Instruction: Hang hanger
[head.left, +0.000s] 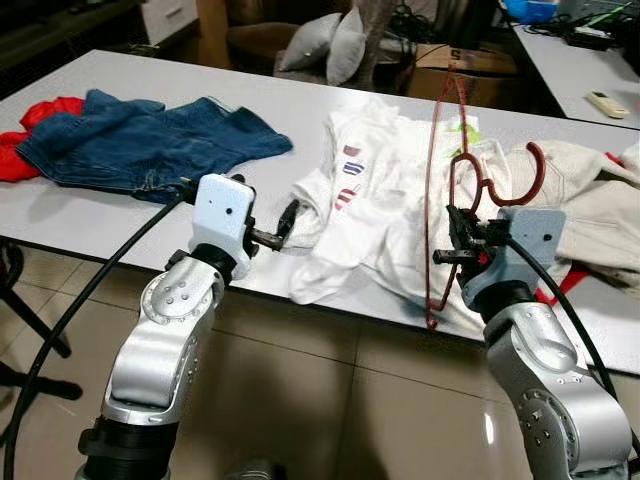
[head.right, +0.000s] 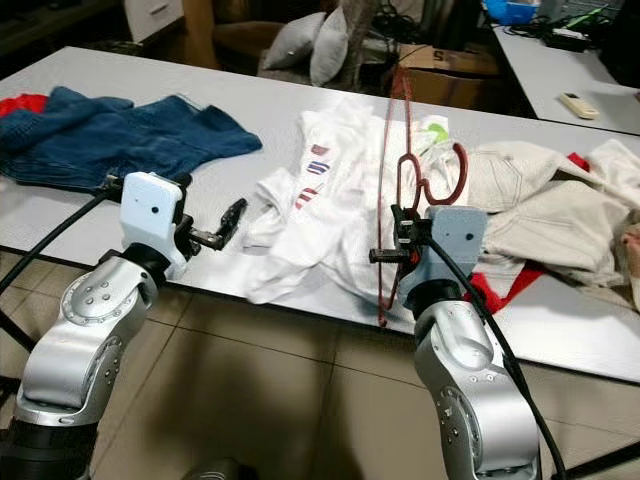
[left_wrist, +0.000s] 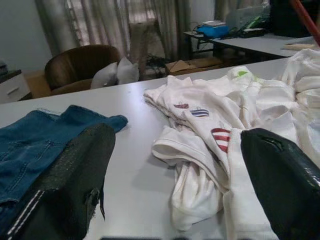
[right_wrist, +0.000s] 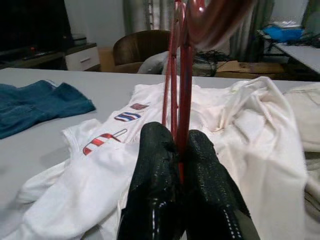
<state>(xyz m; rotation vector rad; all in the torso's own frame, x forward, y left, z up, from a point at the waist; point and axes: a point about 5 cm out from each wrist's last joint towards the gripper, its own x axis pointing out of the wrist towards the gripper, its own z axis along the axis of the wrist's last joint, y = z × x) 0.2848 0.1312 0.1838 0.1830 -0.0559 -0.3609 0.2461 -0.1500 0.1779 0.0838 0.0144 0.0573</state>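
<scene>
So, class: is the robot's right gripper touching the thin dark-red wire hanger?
Touching. In the right wrist view the right gripper has both black fingers pressed shut on the thin dark-red wire hanger, with no gap on either side of the wire.

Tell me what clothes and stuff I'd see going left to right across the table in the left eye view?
Red cloth → blue jeans → white T-shirt → red hanger in the right gripper → beige garment.
</scene>
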